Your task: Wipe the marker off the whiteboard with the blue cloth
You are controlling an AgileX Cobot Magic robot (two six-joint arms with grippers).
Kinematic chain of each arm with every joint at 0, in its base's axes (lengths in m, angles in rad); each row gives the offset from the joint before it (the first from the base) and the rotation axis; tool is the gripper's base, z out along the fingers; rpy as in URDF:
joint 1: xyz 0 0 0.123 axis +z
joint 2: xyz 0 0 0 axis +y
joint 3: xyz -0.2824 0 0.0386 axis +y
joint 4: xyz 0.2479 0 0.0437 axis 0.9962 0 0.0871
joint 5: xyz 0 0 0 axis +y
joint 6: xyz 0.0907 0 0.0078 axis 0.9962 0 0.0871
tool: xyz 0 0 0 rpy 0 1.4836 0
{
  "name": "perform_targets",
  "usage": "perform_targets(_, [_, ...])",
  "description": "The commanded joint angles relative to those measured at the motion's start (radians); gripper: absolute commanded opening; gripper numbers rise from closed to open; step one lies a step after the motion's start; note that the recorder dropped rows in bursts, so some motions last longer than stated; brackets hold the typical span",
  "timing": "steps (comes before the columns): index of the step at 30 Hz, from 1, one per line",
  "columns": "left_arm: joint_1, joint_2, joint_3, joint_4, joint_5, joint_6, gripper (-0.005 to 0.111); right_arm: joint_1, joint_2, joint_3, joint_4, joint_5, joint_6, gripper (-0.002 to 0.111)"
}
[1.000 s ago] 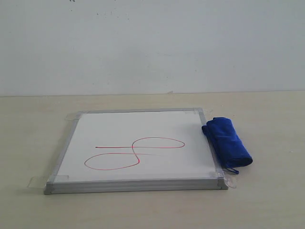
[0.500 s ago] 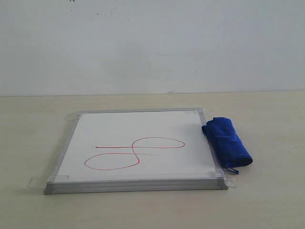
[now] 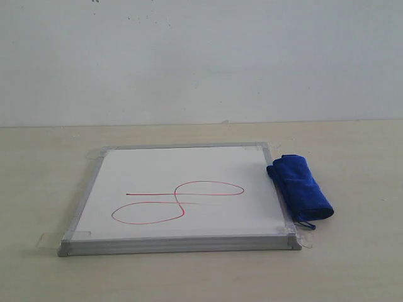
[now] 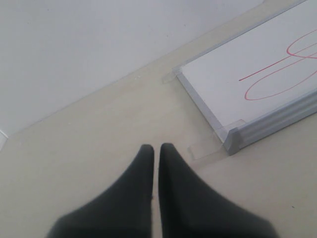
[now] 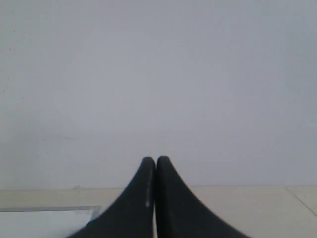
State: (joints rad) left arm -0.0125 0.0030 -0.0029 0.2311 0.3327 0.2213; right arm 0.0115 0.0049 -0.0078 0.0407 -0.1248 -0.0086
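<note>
1. The left gripper (image 4: 156,148) has its two black tapered fingers drawn together with only a hairline slit between the tips, and it grips nothing.
2. It is tilted down over the pale beige tabletop (image 4: 89,148), which fills the view past its fingertips.
3. Just ahead of its tips lies a tab of clear tape (image 4: 203,148). This fastens the nearest corner of the flat white whiteboard with a silver-grey metal frame (image 4: 223,74).
4. The board stretches away from this gripper, and the thin red marker line (image 4: 267,69) begins a little way in from that corner.
5. The right gripper (image 5: 156,159) is also closed tip to tip and empty. It points roughly level at the plain white wall (image 5: 158,74).
6. A corner of the whiteboard (image 5: 39,225) lies low to one side of it.
7. In the exterior view the whiteboard (image 3: 157,167) lies flat. The marker (image 3: 164,194) is a sideways figure-eight with a straight stroke through it.
8. The royal-blue rolled microfibre cloth (image 3: 301,187) lies on the table against the board's right edge, on the far side from the left gripper and untouched by either gripper.
</note>
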Motion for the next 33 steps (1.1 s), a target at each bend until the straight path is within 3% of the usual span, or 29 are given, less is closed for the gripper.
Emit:
perform_targets(1, [0.002, -0.003, 0.003, -0.002, -0.003, 0.005, 0.004, -0.002, -0.005, -0.103, 0.0, -0.016, -0.076, 0.0])
perform_targets(9, [0.002, -0.003, 0.003, -0.002, -0.003, 0.005, 0.004, -0.002, 0.26, -0.338, 0.0, 0.28, -0.101, 0.0])
perform_targets(16, [0.002, -0.003, 0.003, -0.002, -0.003, 0.005, 0.004, -0.002, 0.425, -0.357, 0.0, 0.192, -0.076, 0.0])
perform_targets(33, [0.002, -0.003, 0.003, -0.002, -0.003, 0.005, 0.004, -0.002, 0.425, -0.357, 0.0, 0.057, -0.076, 0.0])
